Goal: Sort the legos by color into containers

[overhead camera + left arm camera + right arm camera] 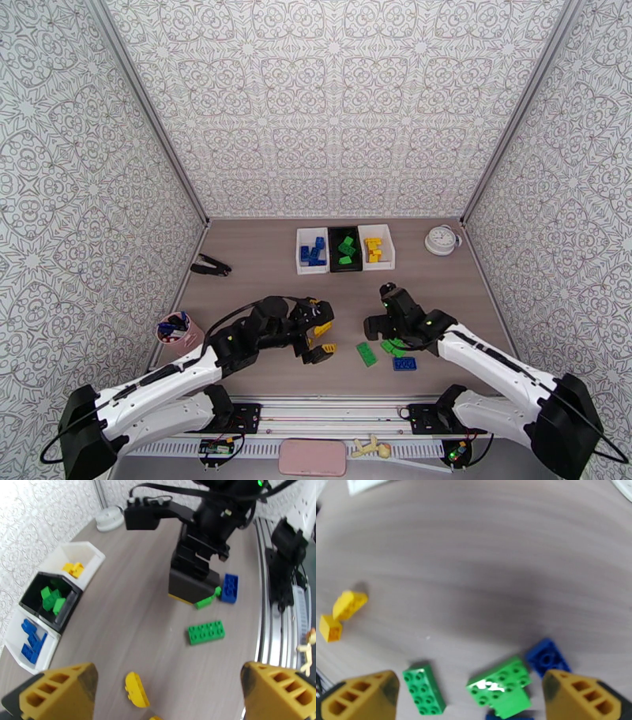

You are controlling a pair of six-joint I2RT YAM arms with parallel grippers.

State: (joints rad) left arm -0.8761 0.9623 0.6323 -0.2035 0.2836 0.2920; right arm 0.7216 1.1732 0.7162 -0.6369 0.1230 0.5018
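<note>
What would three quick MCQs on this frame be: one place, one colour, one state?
1. Where does the black bin stand?
A. Between the two white bins
B. At the row's left end
C. At the row's right end

2. What colour are the legos in the black bin?
A. Blue
B. Green
C. Yellow

3. How do the claws stand?
A. Both open and empty: left claw, right claw
B. Left shut on a yellow brick
C. Right shut on a blue brick

Key: 1A, a white bin flanks it on each side; 2B, the bricks inside are green; 3A, both wrist views show the fingers spread wide, gripping nothing.
</note>
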